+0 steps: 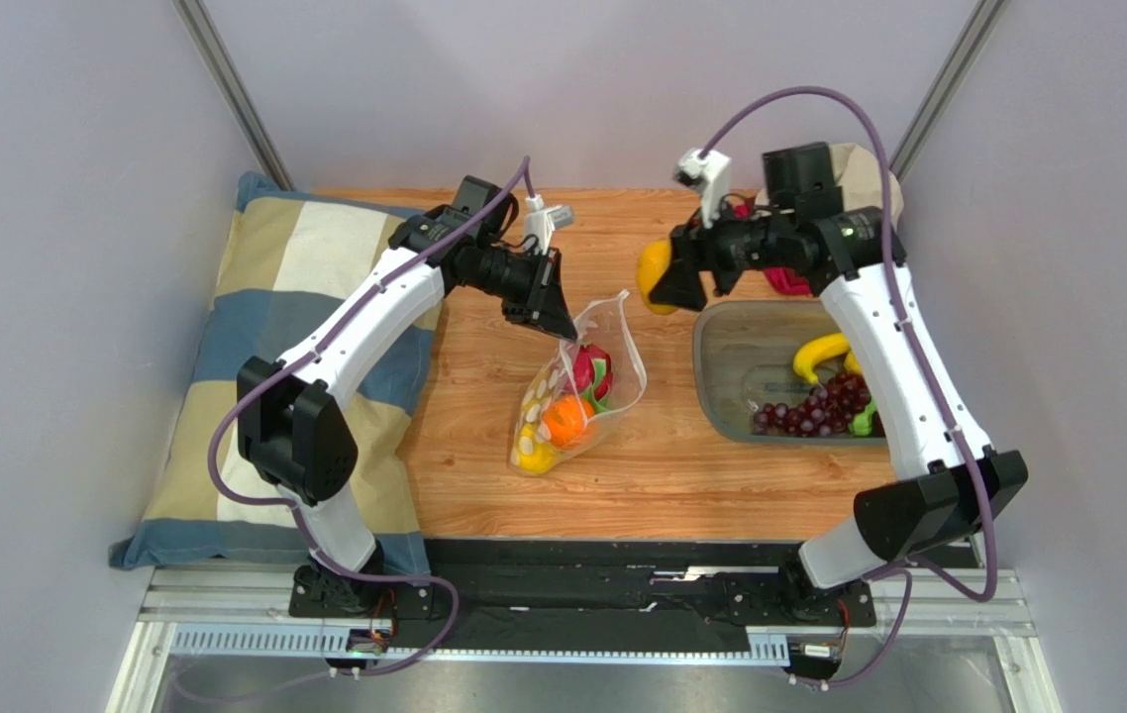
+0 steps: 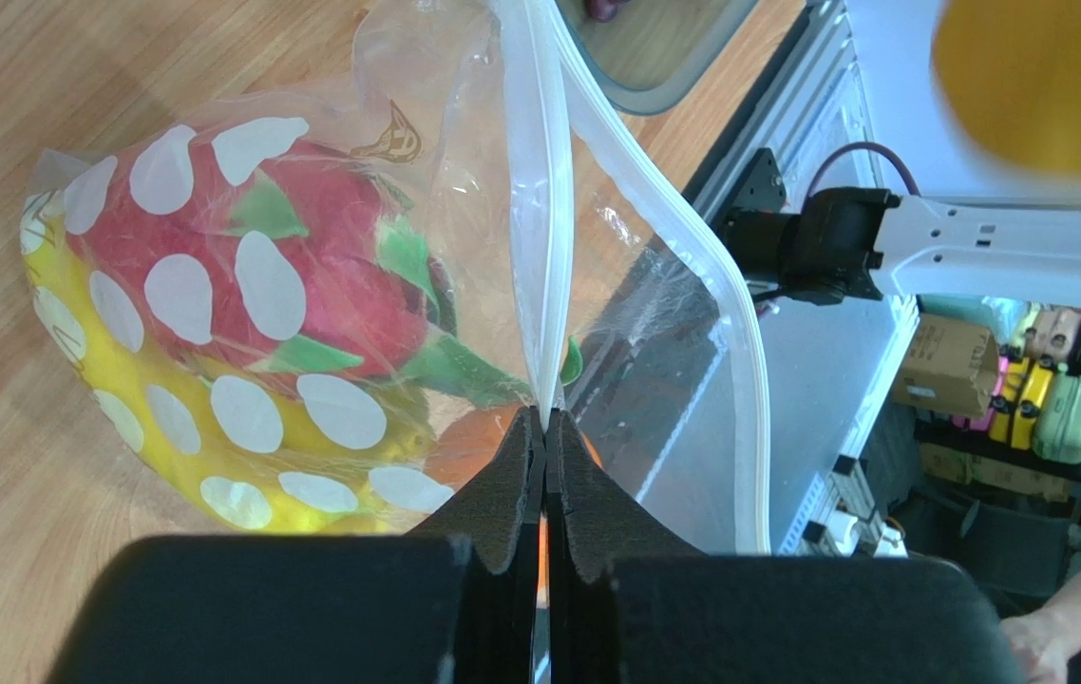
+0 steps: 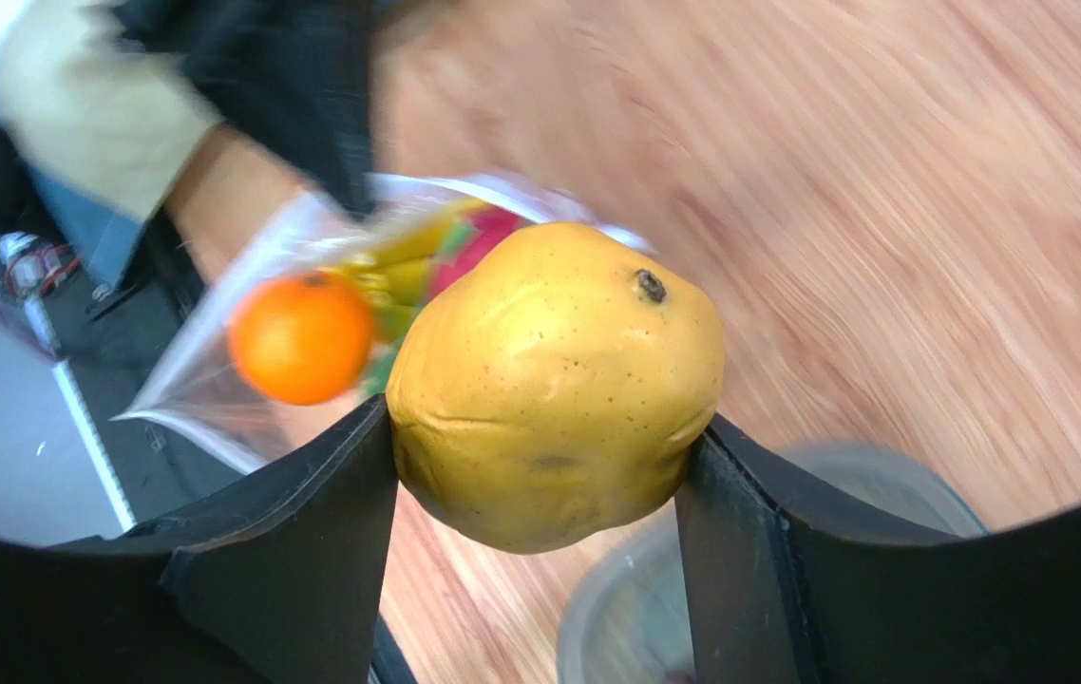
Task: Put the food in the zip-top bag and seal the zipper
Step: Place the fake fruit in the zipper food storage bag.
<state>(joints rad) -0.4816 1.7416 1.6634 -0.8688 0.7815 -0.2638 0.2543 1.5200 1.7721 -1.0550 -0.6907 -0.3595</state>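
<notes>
The left end effector (image 2: 546, 435) pinches the thin white zipper strip (image 2: 544, 214) of the clear polka-dotted plastic bag (image 1: 585, 389) lying on the wooden desk (image 1: 674, 468); the right end effector (image 3: 539, 470) clamps a round yellow fruit (image 3: 561, 356) near its mouth

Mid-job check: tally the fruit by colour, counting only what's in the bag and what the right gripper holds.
Pink: 1, the dragon fruit in the zip-top bag
Orange: 1, the orange in the bag
Yellow: 2, one yellow piece in the bag, one yellow fruit in the right gripper
Total: 4
</notes>
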